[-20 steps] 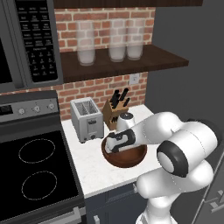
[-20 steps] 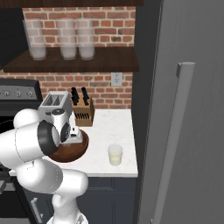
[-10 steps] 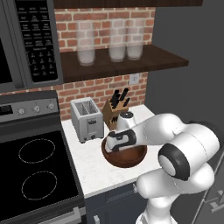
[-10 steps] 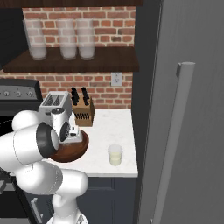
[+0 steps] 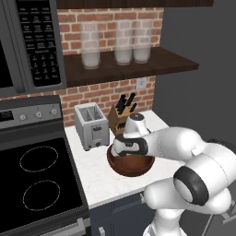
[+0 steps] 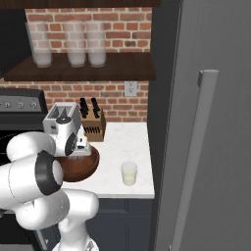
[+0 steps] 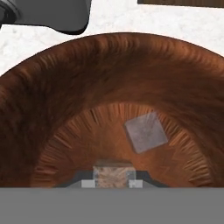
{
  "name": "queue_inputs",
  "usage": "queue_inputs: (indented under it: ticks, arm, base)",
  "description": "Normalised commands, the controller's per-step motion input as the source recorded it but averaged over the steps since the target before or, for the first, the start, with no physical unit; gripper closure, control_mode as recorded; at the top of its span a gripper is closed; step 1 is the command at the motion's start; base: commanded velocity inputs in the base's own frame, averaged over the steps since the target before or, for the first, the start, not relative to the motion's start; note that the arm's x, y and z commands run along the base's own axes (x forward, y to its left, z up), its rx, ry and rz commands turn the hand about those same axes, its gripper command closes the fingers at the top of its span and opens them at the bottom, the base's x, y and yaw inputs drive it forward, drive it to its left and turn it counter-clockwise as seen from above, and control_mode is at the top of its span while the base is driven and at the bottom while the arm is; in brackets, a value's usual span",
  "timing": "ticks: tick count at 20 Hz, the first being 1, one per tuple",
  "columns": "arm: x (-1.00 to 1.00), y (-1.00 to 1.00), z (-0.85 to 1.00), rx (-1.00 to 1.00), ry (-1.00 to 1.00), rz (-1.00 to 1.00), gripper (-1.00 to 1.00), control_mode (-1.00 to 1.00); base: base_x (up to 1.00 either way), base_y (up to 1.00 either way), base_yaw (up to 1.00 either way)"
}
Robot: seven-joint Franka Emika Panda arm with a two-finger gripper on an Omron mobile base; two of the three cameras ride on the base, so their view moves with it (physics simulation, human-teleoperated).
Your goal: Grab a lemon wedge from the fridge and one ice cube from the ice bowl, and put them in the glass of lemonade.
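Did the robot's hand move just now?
Yes. The gripper has risen a little from the bowl, judged against the toaster behind it.

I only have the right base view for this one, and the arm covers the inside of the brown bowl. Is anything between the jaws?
Observer: Yes. In the hand view the jaws are shut on a small pale ice cube, low inside the ice bowl.
Operator: Is that the only cube in there?
Observer: No. A second ice cube lies loose on the bowl's floor, apart from the held one and further from the camera.
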Motion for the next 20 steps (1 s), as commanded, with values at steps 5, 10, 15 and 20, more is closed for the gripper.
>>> queue_inputs:
  ticks: [5,10,15,20]
  arm:
    - [0.0,0.0,0.06,0.02,-0.01,0.0,1.0,-1.0]
    - [0.0,0.0,0.08,0.0,-0.02,0.0,1.0,-1.0]
    - [-0.29,0.0,0.16,0.04,-0.03,0.0,1.0,-1.0]
    - [-0.28,-0.1,0.59,0.0,0.01,0.0,1.0,-1.0]
  base:
    - [0.0,0.0,0.0]
    - [0.0,0.0,0.0]
    - [0.0,0.0,0.0]
    - [0.0,0.0,0.0]
